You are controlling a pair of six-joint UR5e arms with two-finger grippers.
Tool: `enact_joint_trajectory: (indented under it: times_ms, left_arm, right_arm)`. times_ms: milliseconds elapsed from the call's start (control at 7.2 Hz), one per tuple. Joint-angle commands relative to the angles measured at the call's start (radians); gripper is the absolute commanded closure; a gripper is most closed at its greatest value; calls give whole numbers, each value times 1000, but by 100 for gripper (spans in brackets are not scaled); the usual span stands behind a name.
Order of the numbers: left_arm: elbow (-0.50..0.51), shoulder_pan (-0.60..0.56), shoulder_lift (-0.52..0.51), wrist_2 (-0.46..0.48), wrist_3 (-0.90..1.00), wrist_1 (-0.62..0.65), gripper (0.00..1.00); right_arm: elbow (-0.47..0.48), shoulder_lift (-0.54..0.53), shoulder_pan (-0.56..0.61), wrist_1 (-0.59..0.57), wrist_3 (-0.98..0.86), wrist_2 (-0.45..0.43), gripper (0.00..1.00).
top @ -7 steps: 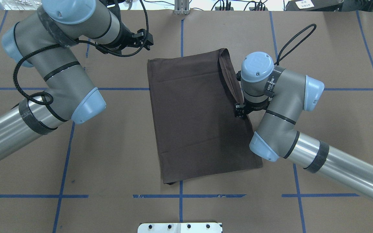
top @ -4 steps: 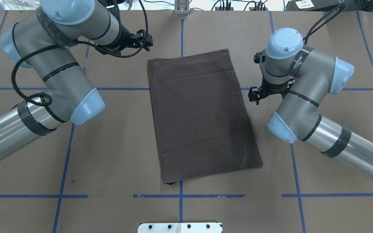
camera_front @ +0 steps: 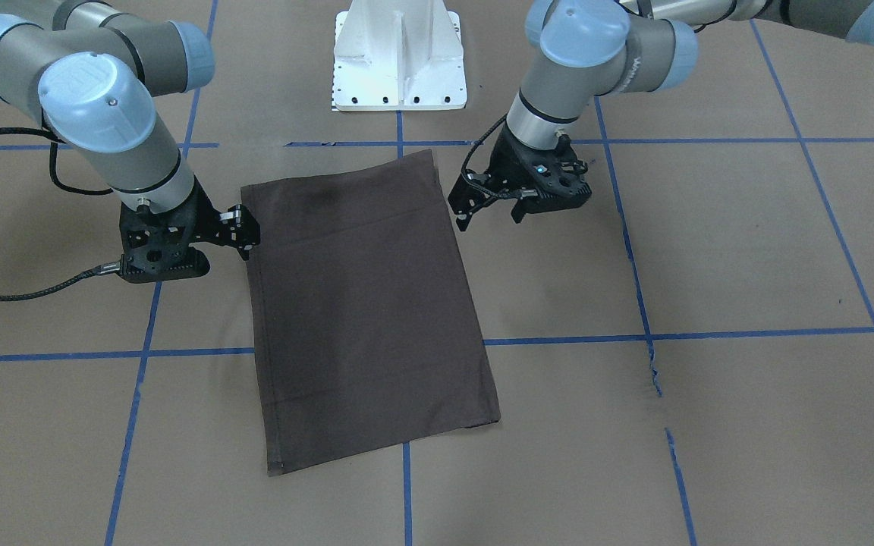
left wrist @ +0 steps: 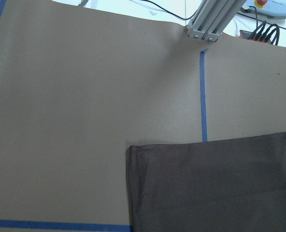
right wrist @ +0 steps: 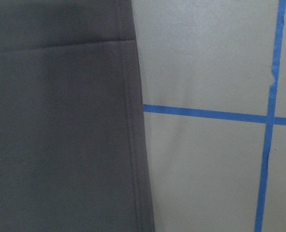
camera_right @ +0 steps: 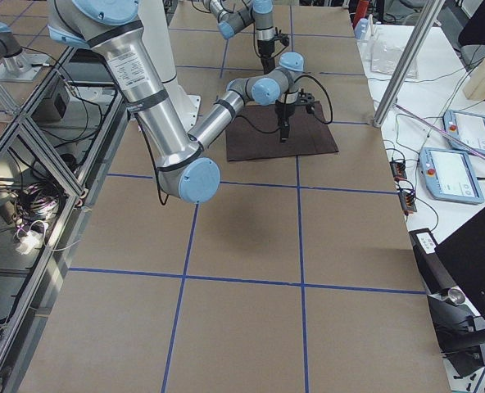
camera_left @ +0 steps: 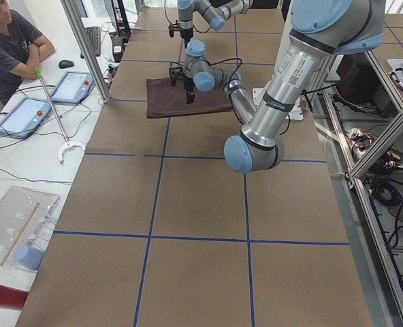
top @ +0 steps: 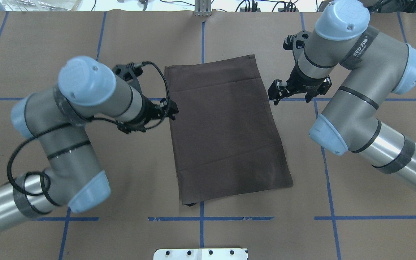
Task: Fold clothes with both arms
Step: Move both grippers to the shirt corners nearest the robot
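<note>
The dark brown T-shirt (top: pixel 226 130) lies flat on the table, folded into a tall rectangle; it also shows in the front view (camera_front: pixel 361 303). My left gripper (top: pixel 170 110) hangs at the shirt's left edge, jaws apart and empty; in the front view (camera_front: pixel 488 218) it is just off the cloth. My right gripper (top: pixel 274 94) hangs at the shirt's right edge, open and empty; in the front view (camera_front: pixel 246 227) it is next to the cloth's edge. The left wrist view shows a shirt corner (left wrist: pixel 215 188). The right wrist view shows a hemmed edge (right wrist: pixel 61 121).
The table is covered in brown paper with blue tape lines (top: pixel 201 216). The white pedestal base (camera_front: pixel 399 61) stands at the robot's side. A metal post (left wrist: pixel 208 19) stands at the far edge. An operator (camera_left: pixel 11 48) sits beyond the table's far side.
The right gripper let go of the shirt's right flap, which now lies flat, and moved up. The left arm swung from the far left corner to the shirt's left edge.
</note>
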Motion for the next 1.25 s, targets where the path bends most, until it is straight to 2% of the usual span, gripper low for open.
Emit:
enact_joint_trajectory:
  times_ms: [0, 417, 556, 694, 833, 972, 1111]
  left_arm:
    - [13, 234, 3, 140, -255, 3, 2]
    - [64, 302, -8, 197, -345, 3, 6]
    - [68, 306, -9, 198, -351, 3, 10]
    - [70, 305, -11, 208, -351, 3, 19]
    - [68, 305, -12, 209, -351, 3, 34]
    - [68, 305, -18, 209, -351, 4, 61]
    - [65, 305, -20, 209, -345, 3, 94]
  right_arm:
    - [32, 2, -2, 1, 63, 43, 0]
    - [31, 2, -2, 1, 64, 41, 0]
    - [31, 2, -2, 1, 64, 41, 0]
    - [31, 2, -2, 3, 63, 41, 0]
    - [31, 2, -2, 3, 63, 41, 0]
    - [31, 2, -2, 1, 63, 41, 0]
    - [31, 2, -1, 3, 58, 41, 0]
